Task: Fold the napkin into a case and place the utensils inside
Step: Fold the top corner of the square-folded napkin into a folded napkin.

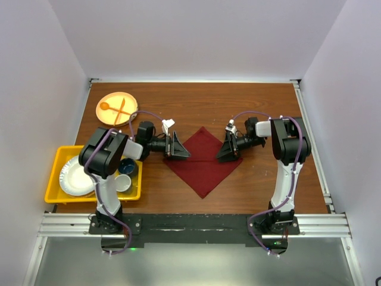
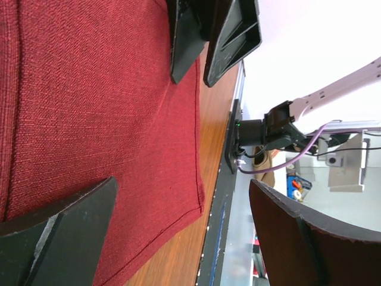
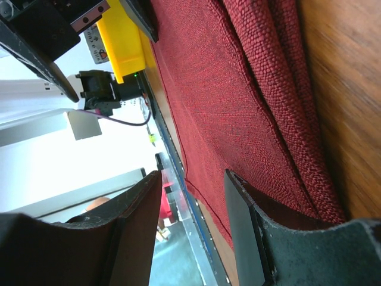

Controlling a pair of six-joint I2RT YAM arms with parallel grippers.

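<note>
The maroon napkin point(image 1: 203, 162) lies flat on the wooden table as a diamond, unfolded; there is no case. My left gripper point(image 1: 179, 146) is open at the napkin's left corner, low over the cloth point(image 2: 101, 101), with nothing between its fingers point(image 2: 59, 238). My right gripper point(image 1: 228, 150) is open at the napkin's right corner. In the right wrist view one of its fingers point(image 3: 280, 250) sits against a rumpled ridge of the napkin point(image 3: 238, 101), and the gap holds nothing. The orange utensils are on the plate at the back left.
A pale yellow plate point(image 1: 111, 117) with an orange spoon and fork sits at the back left. A yellow bin point(image 1: 57, 162) at the left holds a white plate point(image 1: 76, 177), a blue cup point(image 1: 126, 166) and a white cup point(image 1: 122, 182). A metal rail point(image 1: 196, 223) runs along the near edge.
</note>
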